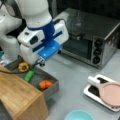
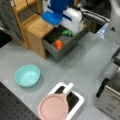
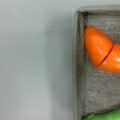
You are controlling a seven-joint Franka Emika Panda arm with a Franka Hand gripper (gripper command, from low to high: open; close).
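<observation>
My gripper [image 1: 41, 63] hangs under the white and blue hand, just above the back part of an open grey drawer [image 1: 51, 91]. Three toy foods lie in the drawer: a yellow pepper [image 1: 23, 66], a green vegetable [image 1: 29, 75] and an orange one [image 1: 45, 84]. In a front view the hand [image 2: 72, 18] covers the drawer's far end, with the green piece [image 2: 66, 32] and the orange piece [image 2: 59, 44] below it. The wrist view looks straight down on the drawer's corner [image 3: 76, 15], the orange piece [image 3: 101, 52] and a sliver of green [image 3: 105, 117]. No fingers show there.
The drawer juts out of a wooden cabinet [image 1: 17, 96], also seen as [image 2: 37, 26]. A toaster oven [image 1: 87, 35] stands behind. On the grey table sit a teal bowl [image 2: 27, 75] and a white tray [image 2: 77, 100] holding a pink plate [image 2: 53, 108].
</observation>
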